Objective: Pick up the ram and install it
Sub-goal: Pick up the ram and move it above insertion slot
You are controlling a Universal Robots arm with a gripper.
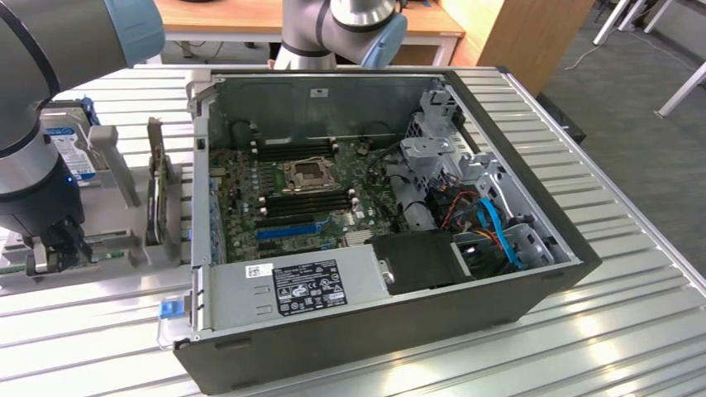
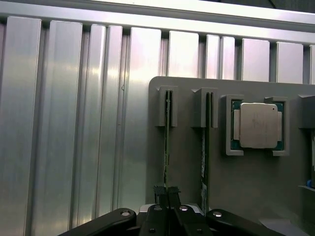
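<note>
Since the gripper [image 2: 166,191] looks pinched shut on the top edge of the ram [image 2: 167,137], standing on edge in the grey holder [image 2: 186,157] beside its twin [image 2: 204,147], it's the pick-up step, and getting it out probably wants a straight pull along the slots

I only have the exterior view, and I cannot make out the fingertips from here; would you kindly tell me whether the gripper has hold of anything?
Observer: Yes. In the wrist view the gripper is shut on the edge of the ram.
Operator: Thank you. Is the ram out of its stand?
Observer: No, its far end sits in a slot of the grey holder.
Operator: Is anything close beside it?
Observer: A second stick stands on edge in the next slot, apart from the gripped one.
</note>
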